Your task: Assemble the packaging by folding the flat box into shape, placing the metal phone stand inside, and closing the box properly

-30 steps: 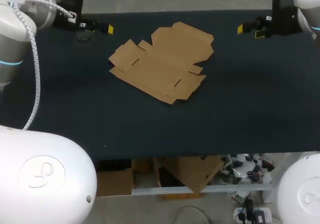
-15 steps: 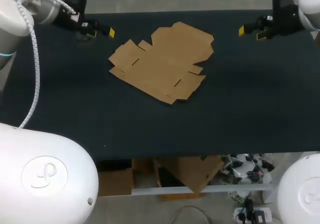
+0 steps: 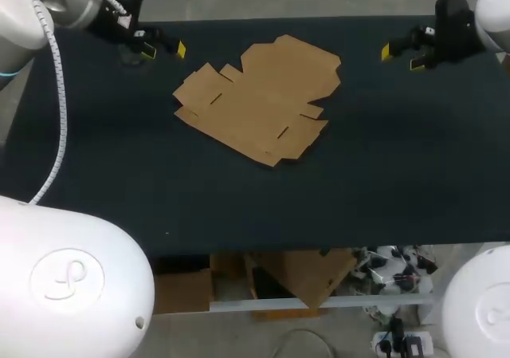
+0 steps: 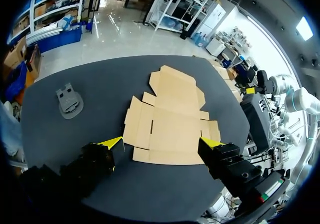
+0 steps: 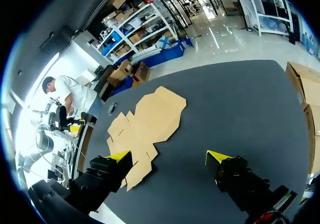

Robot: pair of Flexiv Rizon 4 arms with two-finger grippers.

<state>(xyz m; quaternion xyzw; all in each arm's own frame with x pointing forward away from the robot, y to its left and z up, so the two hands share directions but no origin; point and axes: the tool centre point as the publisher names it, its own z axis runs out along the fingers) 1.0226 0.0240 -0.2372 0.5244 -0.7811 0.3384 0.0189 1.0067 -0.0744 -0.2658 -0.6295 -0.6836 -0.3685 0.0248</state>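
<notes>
Left arm: over the last second the left pincer (image 3: 164,51) had edged inward along the far edge of the worktop (image 3: 398,159), toward the box (image 3: 259,99). Its fingers stood released, grasping nothing. In the left wrist view the box lay ahead of them, not touched.

Stand (image 4: 69,100): it lay on the worktop near the far left corner, beside the left pincer and well apart from the box.

Box: it was unmoved, flat and unfolded, in the middle of the worktop and nearer the far edge. Its far flap lay close to that edge, which left little room to work from behind. A broad stretch of bare worktop ran from the box to the near edge, and more lay on either side.

Right arm: the right pincer (image 3: 401,57) had shifted only slightly. It hung released near the far right corner, well apart from the box.

Judgement: folding had not begun. The left arm's drift read as the opening approach. Both arms had open paths to the box flaps.
</notes>
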